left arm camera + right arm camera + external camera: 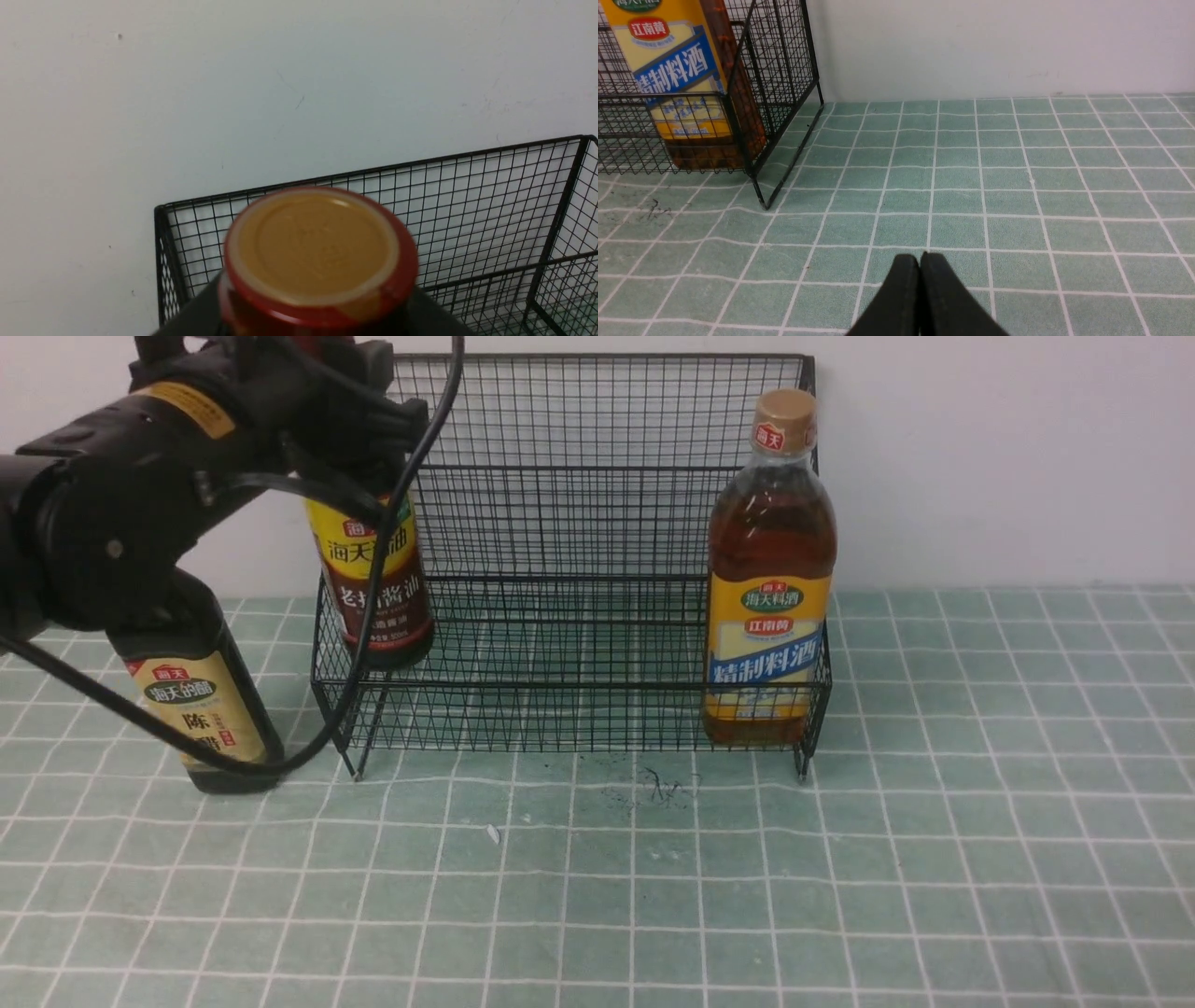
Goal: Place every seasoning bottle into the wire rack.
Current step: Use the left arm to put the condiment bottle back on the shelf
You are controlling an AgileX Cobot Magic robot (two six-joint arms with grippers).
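1. Green-tiled worktop (934,849) meets a white wall (980,457); the wire rack (597,523) stands at the back, by the wall.
2. Amber bottle (770,579): upright inside the rack, front right corner.
3. Left gripper (359,448): clamped on the top of the red-necked bottle (373,588), which is upright at the rack's left end (base contact with the wire cannot be told).
4. Third dark bottle (201,709): on the worktop just left of the rack, partly hidden by the left arm.
5. Right gripper (920,289): jaws pressed together, holding nothing, over the tiles right of the rack.

Leftmost bottle (201,709) top hidden (behind left arm (103,523)).
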